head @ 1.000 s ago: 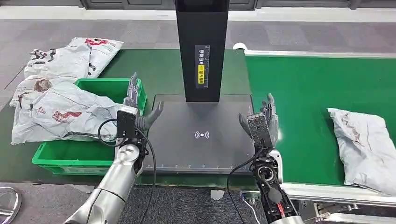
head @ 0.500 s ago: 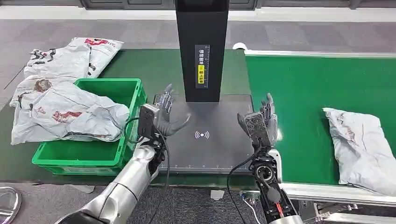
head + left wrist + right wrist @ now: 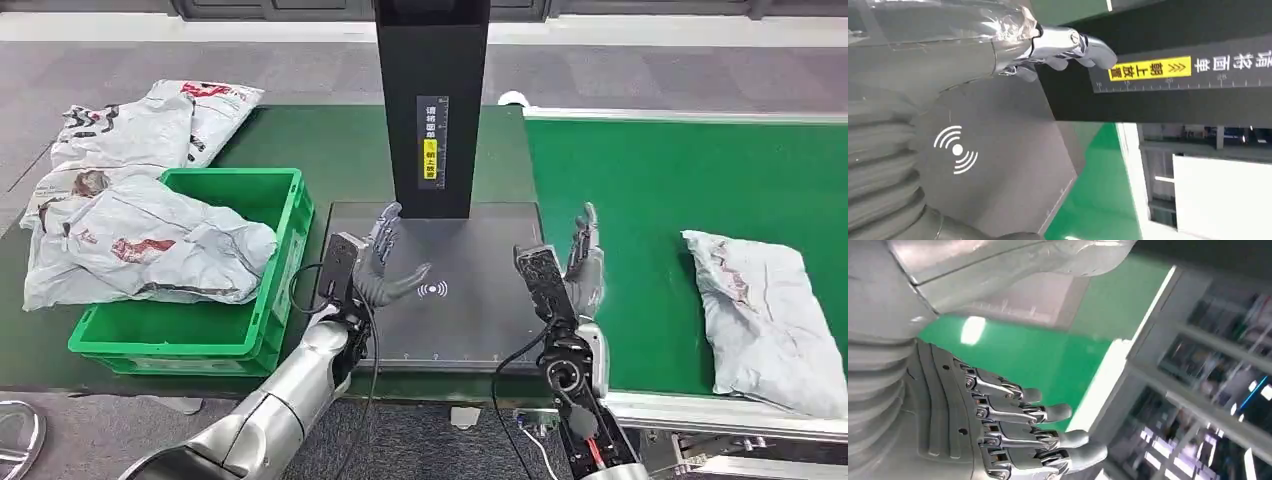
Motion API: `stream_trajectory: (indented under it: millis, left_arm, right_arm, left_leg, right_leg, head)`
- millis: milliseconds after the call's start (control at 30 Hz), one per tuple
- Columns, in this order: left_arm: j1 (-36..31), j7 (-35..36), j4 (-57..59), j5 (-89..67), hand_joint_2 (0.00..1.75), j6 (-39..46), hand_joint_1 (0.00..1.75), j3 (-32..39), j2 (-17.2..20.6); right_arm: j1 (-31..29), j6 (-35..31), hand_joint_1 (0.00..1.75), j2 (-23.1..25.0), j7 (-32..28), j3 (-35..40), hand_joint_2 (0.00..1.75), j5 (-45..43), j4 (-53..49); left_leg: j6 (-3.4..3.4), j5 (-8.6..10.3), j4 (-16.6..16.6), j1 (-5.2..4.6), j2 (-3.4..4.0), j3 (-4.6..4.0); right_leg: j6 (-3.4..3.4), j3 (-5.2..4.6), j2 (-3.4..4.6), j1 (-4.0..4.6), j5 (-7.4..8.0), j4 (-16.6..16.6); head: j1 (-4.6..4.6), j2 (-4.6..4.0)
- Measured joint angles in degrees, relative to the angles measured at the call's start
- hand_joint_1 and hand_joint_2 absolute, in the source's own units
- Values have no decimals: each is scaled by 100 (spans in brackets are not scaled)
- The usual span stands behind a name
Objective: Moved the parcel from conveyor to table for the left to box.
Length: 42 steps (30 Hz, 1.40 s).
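You have the green conveyor (image 3: 640, 180) running across the right of the head view, and the dark table plate (image 3: 440, 330) with its wave mark set in front of the black scanner post (image 3: 432, 100); the green bin (image 3: 190, 335) sits to the left, already carrying one grey bag (image 3: 150, 245), with more bags (image 3: 140, 125) heaped beyond it. The parcel (image 3: 765, 315) you are after lies flat on the belt at the far right, well apart from both hands and untouched; so the step in hand is the very first one, the reach for the pick. Your right hand (image 3: 580, 270) stands upright at the plate's right edge, just beside the belt, fingers spread and holding nothing; your left hand (image 3: 378, 262) hovers over the plate near the wave mark, fingers likewise apart and empty. Next, I judge, you need to swing the right hand out over the belt to the parcel, close on the soft bag, and carry it back onto the plate; the left waits there to box it.
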Motion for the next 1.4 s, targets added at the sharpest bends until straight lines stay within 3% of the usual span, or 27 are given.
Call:
stream_trajectory:
  millis: [133,733,933,1167,1400]
  left_arm:
    - [-52,-35,50,4,175,265,0,0,2]
    - [-102,-74,133,24,175,392,0,0,4]
    - [-115,-87,142,103,175,530,0,0,9]
    - [-113,-87,142,240,175,528,0,0,26]
    - [-108,-103,142,258,175,510,0,0,94]
  right_arm:
    - [22,-482,0,-151,263,-15,175,504,57]
    - [28,-611,0,-328,383,-22,175,697,181]
    - [-36,-917,0,-448,963,-482,175,2123,400]
    - [-148,-937,0,-641,1730,-1913,175,4159,735]
    - [-286,-934,0,-934,2086,-2748,175,4836,1283]
  left_leg:
    - [1,-1,0,-1,1,0]
    - [2,-1,0,-2,1,-1]
    - [2,-1,1,-2,-3,-3]
    - [8,-5,2,-5,-4,-5]
    - [10,-6,2,-5,-3,-8]
  right_leg:
    - [1,1,0,-1,1,0]
    - [1,-1,1,-1,1,0]
    - [1,0,-3,-2,1,-1]
    - [3,0,-4,-4,2,-2]
    - [3,-1,-5,-4,2,-2]
  head:
    - [0,-2]
    - [0,-2]
    - [0,0]
    - [0,-2]
    - [0,0]
